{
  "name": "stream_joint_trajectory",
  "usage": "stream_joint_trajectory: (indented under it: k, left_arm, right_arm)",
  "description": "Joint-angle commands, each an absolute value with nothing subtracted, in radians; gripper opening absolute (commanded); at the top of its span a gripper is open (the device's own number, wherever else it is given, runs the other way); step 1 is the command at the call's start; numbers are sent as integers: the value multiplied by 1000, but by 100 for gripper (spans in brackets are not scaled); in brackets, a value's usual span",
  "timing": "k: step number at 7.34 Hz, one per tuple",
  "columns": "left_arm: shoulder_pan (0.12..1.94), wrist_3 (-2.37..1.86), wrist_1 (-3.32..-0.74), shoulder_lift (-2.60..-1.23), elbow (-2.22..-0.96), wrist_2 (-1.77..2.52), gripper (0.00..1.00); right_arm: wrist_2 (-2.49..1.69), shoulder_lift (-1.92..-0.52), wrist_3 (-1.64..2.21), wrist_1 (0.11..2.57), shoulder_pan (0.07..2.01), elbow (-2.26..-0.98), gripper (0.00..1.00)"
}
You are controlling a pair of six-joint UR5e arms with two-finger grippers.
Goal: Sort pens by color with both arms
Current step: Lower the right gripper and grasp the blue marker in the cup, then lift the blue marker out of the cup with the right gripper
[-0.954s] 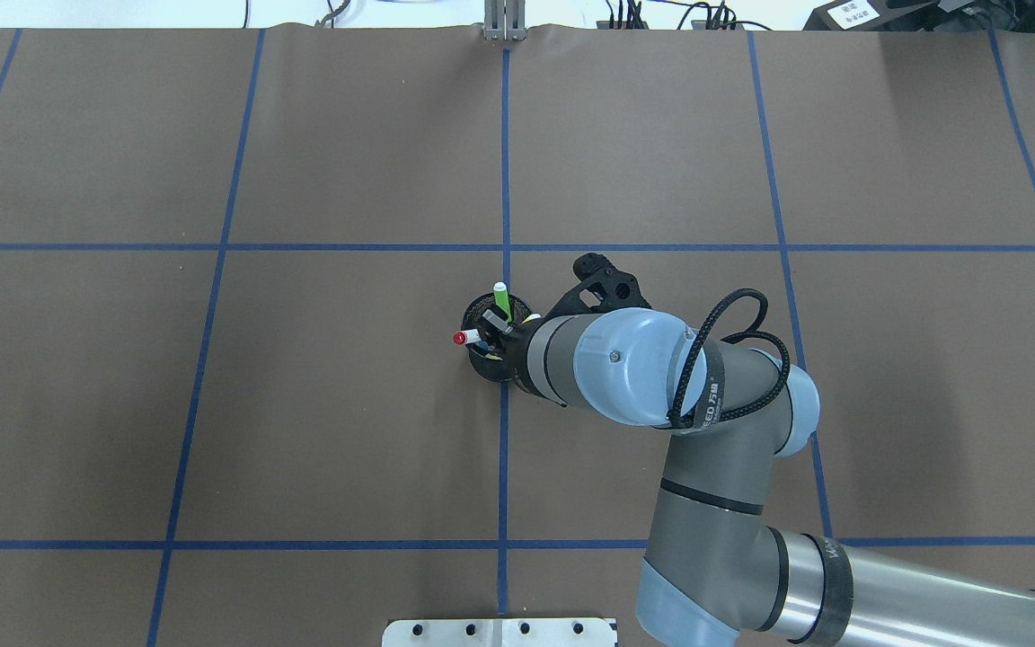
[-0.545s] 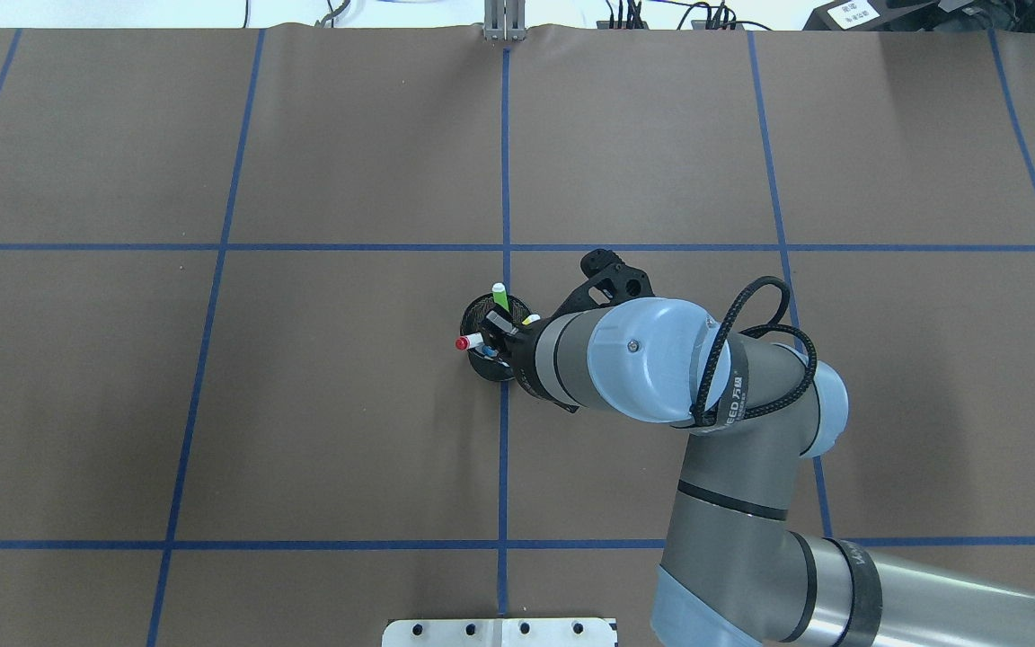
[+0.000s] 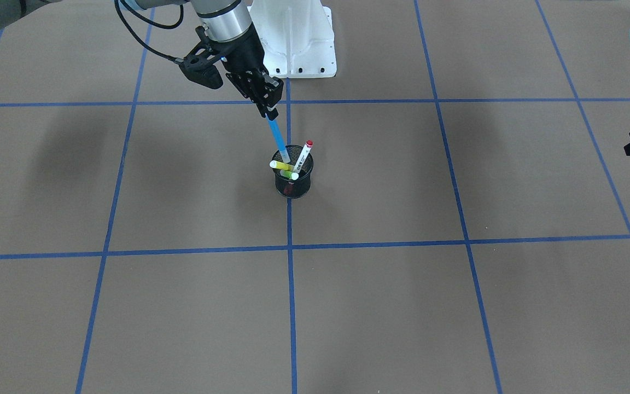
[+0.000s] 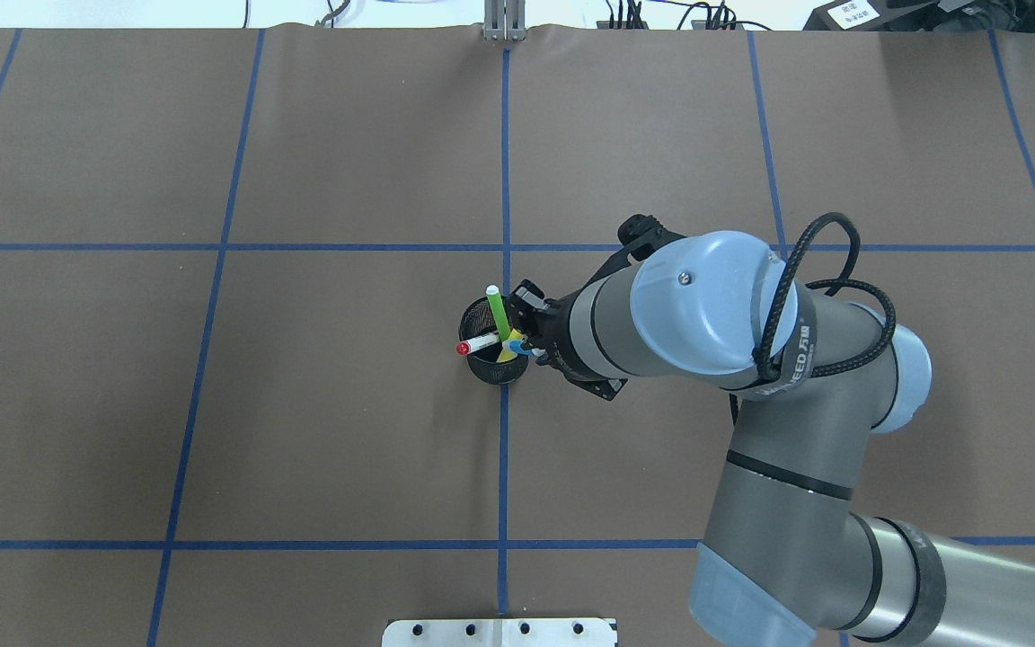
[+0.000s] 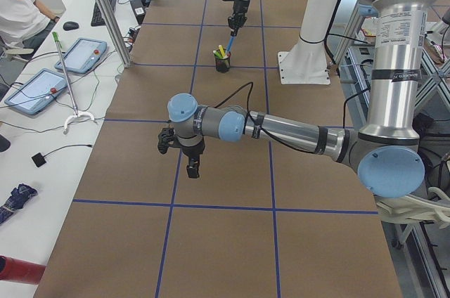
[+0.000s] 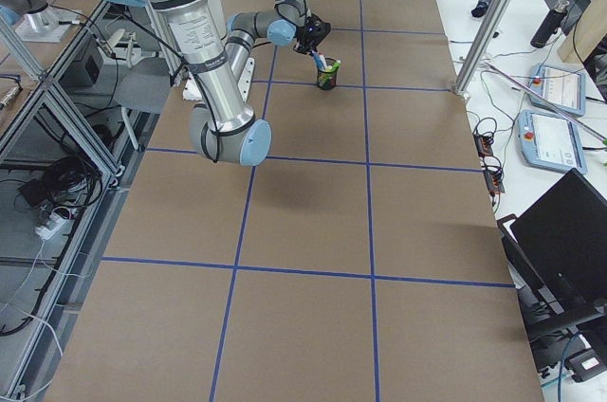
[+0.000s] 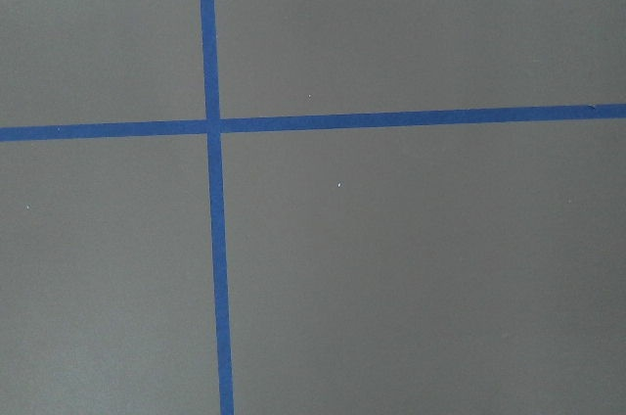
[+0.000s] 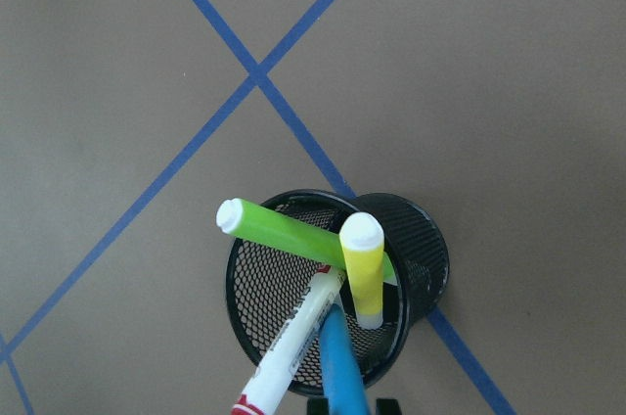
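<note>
A black mesh cup (image 3: 299,186) stands at the table's middle on a blue tape line. In it lean the light green pen (image 3: 289,175), the yellow pen (image 3: 280,164) and the white pen with red ends (image 3: 304,152). My right gripper (image 3: 270,111) is shut on the top of the blue pen (image 3: 278,137), which hangs tilted with its lower tip at the cup's rim. The right wrist view shows the cup (image 8: 426,231) from above with the green pen (image 8: 284,231), yellow pen (image 8: 363,273), white pen (image 8: 293,346) and blue pen (image 8: 342,368). My left gripper (image 5: 194,170) hovers over bare table far from the cup; I cannot tell its state.
The white pedestal base (image 3: 293,38) stands behind the cup on the robot's side. Blue tape lines (image 4: 505,162) divide the brown table cover into squares. An operators' bench with tablets (image 5: 86,54) and a seated person (image 5: 20,10) lies beyond the far edge.
My right arm has drawn back to the right and risen from the cup. The blue pen has come up with it, out from among the other pens.
</note>
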State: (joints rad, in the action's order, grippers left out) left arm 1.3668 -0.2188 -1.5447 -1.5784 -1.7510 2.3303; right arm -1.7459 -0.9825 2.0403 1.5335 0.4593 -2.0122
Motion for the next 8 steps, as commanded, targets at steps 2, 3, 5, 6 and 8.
stream_joint_trajectory:
  k: [2, 3, 5, 6, 8]
  left_arm:
    - [1367, -219, -1545, -1578, -1753, 2333, 100]
    - [1367, -219, -1545, -1578, -1753, 2333, 100]
    - [1367, -219, -1545, -1578, -1753, 2332, 100]
    - [1367, -218, -1545, -1580, -1755, 2332, 100]
    - [1367, -218, -1546, -1580, -1761, 2330, 100]
  right_arm:
    - [-1873, -977, 2039, 1569, 570, -2068, 0]
    - [-1935, -976, 2030, 1569, 624, -2069, 0]
    - [-1936, -992, 1941, 1569, 716, -2074, 0]
    - [-1910, -996, 1816, 1569, 745, -2045, 0]
    - [-1709, -989, 1590, 1559, 736, -1944, 0]
